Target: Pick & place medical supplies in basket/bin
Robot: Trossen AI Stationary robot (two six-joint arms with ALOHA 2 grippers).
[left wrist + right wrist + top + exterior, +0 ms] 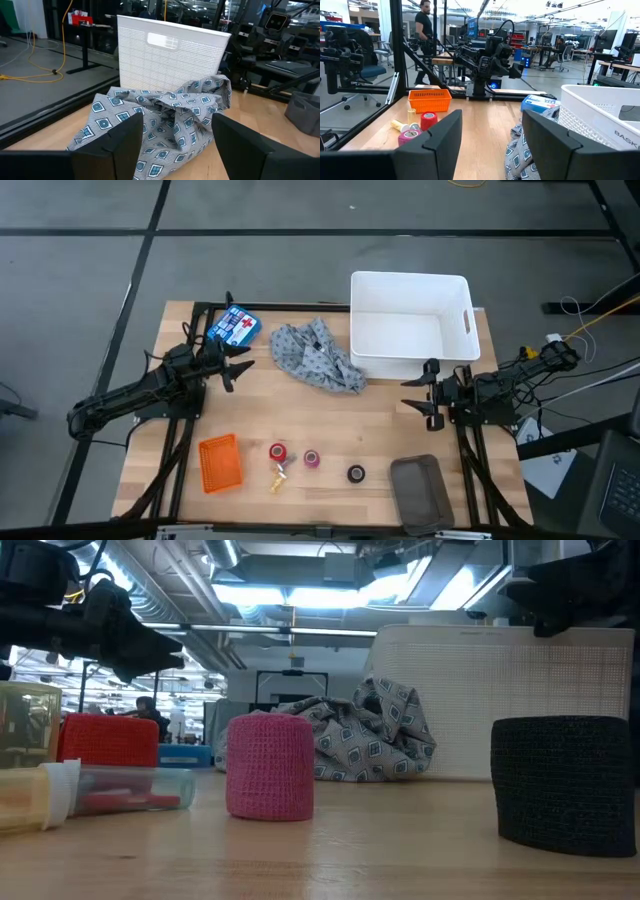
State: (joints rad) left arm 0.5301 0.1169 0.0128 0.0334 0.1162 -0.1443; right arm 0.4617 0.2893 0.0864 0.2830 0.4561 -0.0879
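Observation:
The grey patterned cloth (315, 355) lies crumpled against the left wall of the white bin (410, 325). My left gripper (238, 368) is open and hovers just left of the cloth, which fills its wrist view (165, 120). My right gripper (425, 395) is open, near the bin's near right corner, touching nothing. Along the near edge stand the red roll (278, 452), the pink roll (311, 459) and the black roll (356, 473). The yellowish piece (278, 477) lies by the red roll. The orange basket (220, 462) sits left of them.
A blue box with a red cross (233, 327) lies at the far left, behind my left gripper. A grey tray (418, 490) sits at the near right corner. Bare wood shows between the cloth and the rolls. People stand in the room beyond (425, 30).

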